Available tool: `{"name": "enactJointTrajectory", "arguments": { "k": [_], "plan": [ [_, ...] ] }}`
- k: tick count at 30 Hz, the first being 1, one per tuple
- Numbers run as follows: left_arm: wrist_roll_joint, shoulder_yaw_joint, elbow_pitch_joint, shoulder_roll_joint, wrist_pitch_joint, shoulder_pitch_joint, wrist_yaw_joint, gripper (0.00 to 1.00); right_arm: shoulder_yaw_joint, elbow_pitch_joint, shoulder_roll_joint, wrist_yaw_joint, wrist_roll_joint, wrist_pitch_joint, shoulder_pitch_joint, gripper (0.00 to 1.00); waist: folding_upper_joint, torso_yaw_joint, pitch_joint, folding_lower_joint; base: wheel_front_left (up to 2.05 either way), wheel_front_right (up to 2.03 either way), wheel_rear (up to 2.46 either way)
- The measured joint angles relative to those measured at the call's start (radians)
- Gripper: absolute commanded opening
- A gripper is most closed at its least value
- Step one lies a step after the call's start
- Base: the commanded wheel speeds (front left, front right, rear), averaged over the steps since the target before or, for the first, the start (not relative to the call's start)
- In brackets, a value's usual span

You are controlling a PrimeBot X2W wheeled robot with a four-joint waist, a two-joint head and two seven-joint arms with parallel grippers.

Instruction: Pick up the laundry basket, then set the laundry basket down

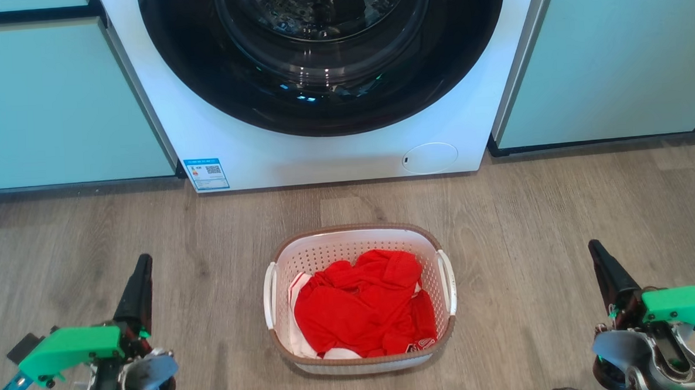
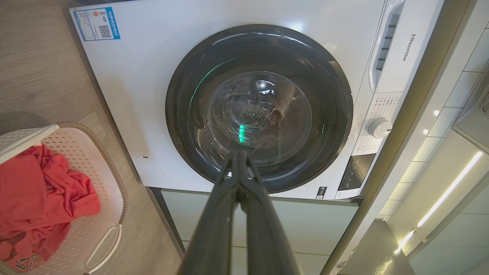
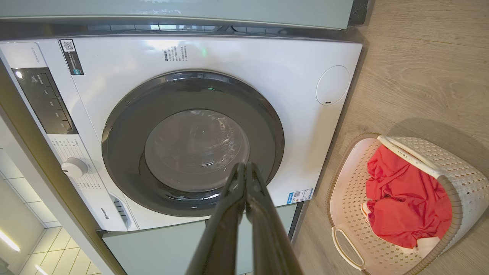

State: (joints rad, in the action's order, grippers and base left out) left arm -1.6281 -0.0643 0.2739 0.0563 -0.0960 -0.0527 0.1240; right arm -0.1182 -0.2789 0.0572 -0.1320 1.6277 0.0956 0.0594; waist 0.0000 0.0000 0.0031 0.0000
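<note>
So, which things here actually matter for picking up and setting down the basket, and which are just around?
Part of the job:
- laundry basket
- left gripper and right gripper, both shut, one on either side of it, not touching

Just there:
- red clothes lying inside the basket
- washing machine behind it
- pale green cabinets
- wood floor

The basket (image 1: 338, 254) is white, perforated and rounded-rectangular, with a brown woven-look rim and 2 white side handles. It stands upright on the floor (image 1: 530, 210) near the washer (image 1: 322, 155), holding crumpled red cloth (image 1: 358, 306).
</note>
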Motion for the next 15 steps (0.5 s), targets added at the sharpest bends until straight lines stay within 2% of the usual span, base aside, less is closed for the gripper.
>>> {"name": "enactJointTrajectory", "arguments": {
  "k": [15],
  "plan": [
    [0.000,-0.004,0.000,-0.002,-0.001,0.000,0.000,0.00,-0.003,0.000,0.000,0.000,-0.001,0.001,0.000,0.00,0.0000,0.000,0.000,0.0000,0.00,0.00,0.00]
  ]
}}
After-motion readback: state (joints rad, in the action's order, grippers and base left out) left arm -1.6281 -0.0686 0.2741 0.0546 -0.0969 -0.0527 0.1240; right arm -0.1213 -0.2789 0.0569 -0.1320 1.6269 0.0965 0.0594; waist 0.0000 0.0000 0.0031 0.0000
